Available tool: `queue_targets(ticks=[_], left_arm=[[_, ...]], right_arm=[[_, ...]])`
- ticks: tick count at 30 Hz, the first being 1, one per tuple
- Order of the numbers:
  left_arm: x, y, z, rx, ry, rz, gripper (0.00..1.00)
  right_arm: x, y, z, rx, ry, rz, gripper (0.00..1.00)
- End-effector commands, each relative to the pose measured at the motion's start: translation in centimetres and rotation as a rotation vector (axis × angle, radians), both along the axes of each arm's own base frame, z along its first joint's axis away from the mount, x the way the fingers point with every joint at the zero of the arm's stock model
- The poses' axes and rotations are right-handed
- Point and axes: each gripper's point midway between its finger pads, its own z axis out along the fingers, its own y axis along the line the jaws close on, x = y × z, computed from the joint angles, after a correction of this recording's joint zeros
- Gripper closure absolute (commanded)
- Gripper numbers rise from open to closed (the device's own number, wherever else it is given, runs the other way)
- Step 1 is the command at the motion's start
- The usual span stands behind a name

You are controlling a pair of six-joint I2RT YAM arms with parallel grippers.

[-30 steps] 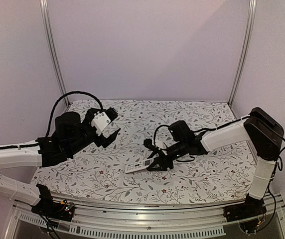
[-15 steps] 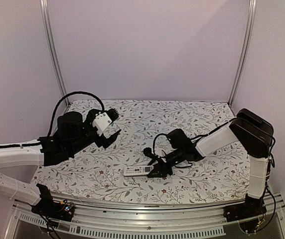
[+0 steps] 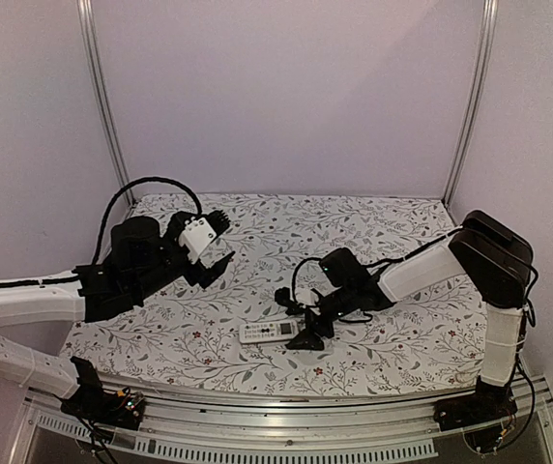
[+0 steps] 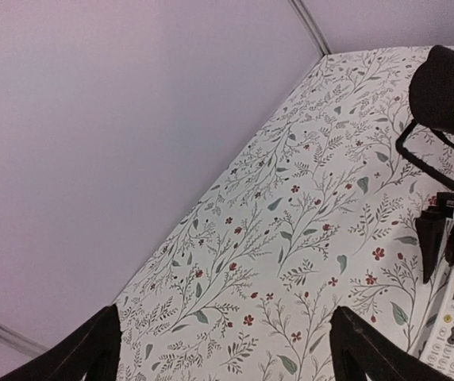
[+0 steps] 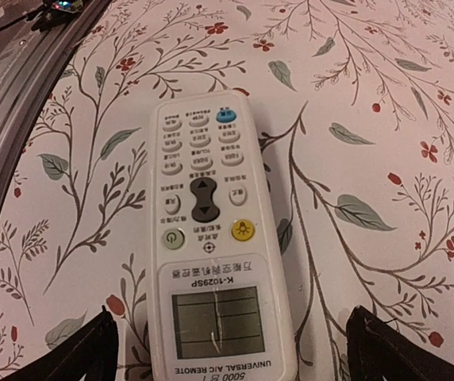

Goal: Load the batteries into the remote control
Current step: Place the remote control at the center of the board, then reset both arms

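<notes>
The remote (image 5: 211,230) lies flat and face up on the worktop (image 3: 383,232), near the front edge and about mid-width, screen end toward the right arm. The right hand (image 5: 228,341) is low over that screen end with its fingers wide apart, one on each side of the remote and touching neither edge. The left hand (image 4: 225,341) hangs above the far-left worktop, also spread and holding nothing. No batteries show in any view, so I cannot tell where they are.

The main trouble is the remote's pose: buttons are up, so the battery bay should be underneath, and nothing can go in until it is turned over. The step in hand is probably letting go of the remote, just set down.

- If the wide fingers close unevenly, one will reach the case first and may shove it sideways across the patterned cloth instead of pinching it.
- A grip at the screen end alone leaves most of the length hanging, so the remote may swing or slip out on lifting.
- It lies close to the front rail, so a push that way could send it off the worktop.
</notes>
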Motion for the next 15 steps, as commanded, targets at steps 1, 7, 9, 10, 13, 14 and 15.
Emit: queue_targets(ticks=[1, 7, 9, 10, 13, 14, 15], left_arm=[[0.7, 0.9, 0.3, -0.045, 0.019, 0.031, 0.08], [4.9, 5.5, 1.3, -0.211, 0.063, 0.281, 0.03], [6.5, 7.6, 1.1, -0.271, 0.101, 0.375, 0.02], [7.3, 8.9, 0.8, -0.300, 0.122, 0.425, 0.01], [9.1, 13.1, -0.2, -0.401, 0.168, 0.579, 0.00], [9.5, 14.5, -0.5, -0.436, 0.177, 0.629, 0.00], [9.9, 15.8, -0.8, -0.479, 0.189, 0.676, 0.00]], right_arm=[[0.3, -1.5, 1.0, -0.075, 0.004, -0.064, 0.01], [8.1, -3.8, 12.5, 0.206, -0.008, -0.386, 0.01], [11.8, -7.1, 15.3, 0.266, -0.003, -0.581, 0.01], [13.5, -9.2, 15.8, 0.276, 0.011, -0.674, 0.01], [16.8, -16.0, 15.6, 0.307, 0.113, -0.937, 0.01], [17.4, -18.2, 15.4, 0.317, 0.134, -1.017, 0.01], [17.9, -20.5, 14.9, 0.323, 0.146, -1.090, 0.01]])
